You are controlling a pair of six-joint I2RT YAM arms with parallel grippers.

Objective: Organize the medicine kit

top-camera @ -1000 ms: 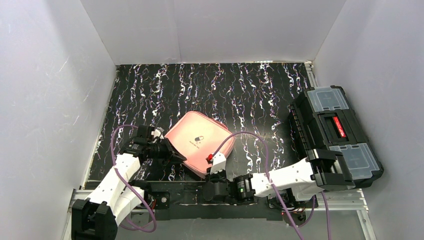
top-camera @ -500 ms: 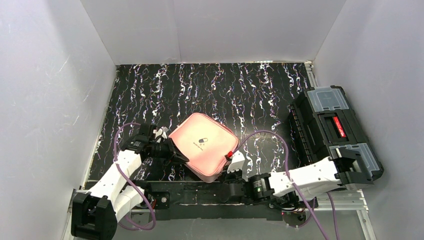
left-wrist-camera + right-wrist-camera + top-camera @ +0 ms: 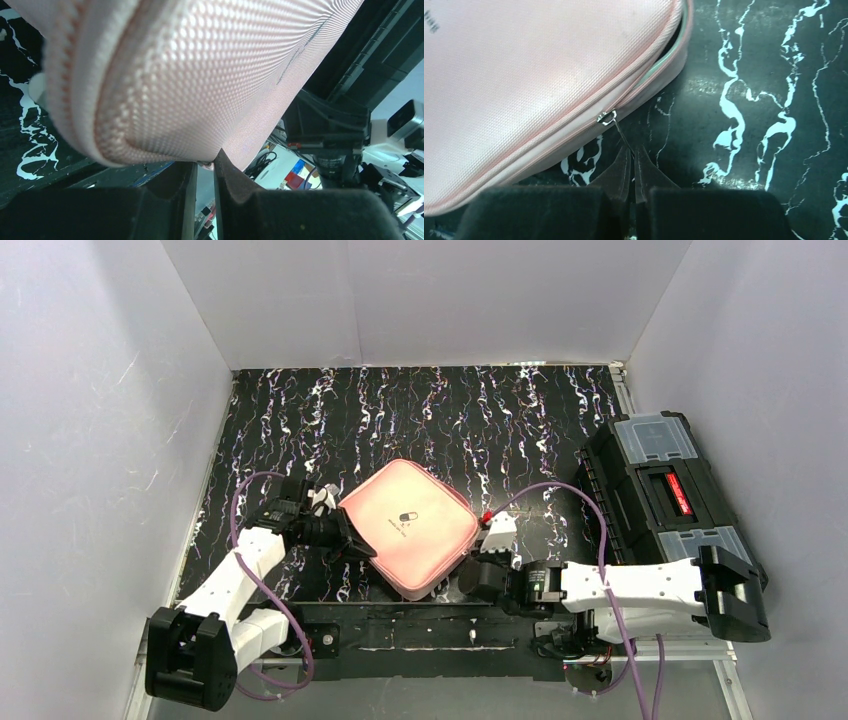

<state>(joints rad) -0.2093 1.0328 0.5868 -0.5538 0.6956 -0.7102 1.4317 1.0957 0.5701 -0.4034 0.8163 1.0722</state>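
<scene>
A pink medicine kit (image 3: 408,525) is lying near the middle of a black marbled table (image 3: 450,430), the left gripper (image 3: 352,543) pinching its 8 o'clock edge, the right gripper (image 3: 633,150) pinching its zipper pull (image 3: 616,127) at 4 o'clock.

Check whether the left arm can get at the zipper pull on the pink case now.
Probably not. The zipper pull sits on the right side of the medicine kit, already pinched in the right gripper, while the left gripper is clamped on the opposite corner, the kit between them.
</scene>
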